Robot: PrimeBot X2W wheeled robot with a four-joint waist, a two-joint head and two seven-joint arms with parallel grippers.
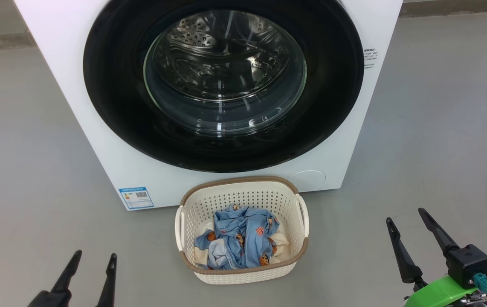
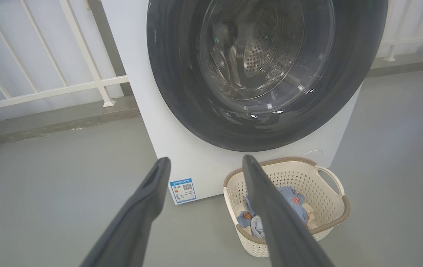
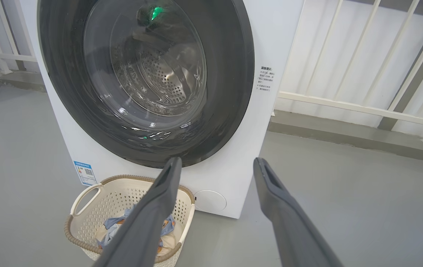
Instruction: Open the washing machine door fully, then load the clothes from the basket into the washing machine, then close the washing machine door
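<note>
Both grippers are held well above the grey floor (image 1: 439, 149), holding nothing. The left gripper (image 1: 95, 254) points forward at the lower left of the head view, its two dark fingers spread apart. The right gripper (image 1: 405, 215) sits at the lower right on a green and black wrist, fingers likewise spread and leaning a little leftward. Between them and slightly ahead, the basket (image 1: 243, 200) stands on the floor, well apart from either gripper and just in front of the washing machine (image 1: 62, 42). The clothes (image 1: 243, 234) lie crumpled inside it, light blue cloth with small orange-brown figures over cream pieces. Behind, the washing machine door (image 1: 224, 81) is closed: a glossy black ring round a bulging glass window, with the steel drum showing through.
</note>
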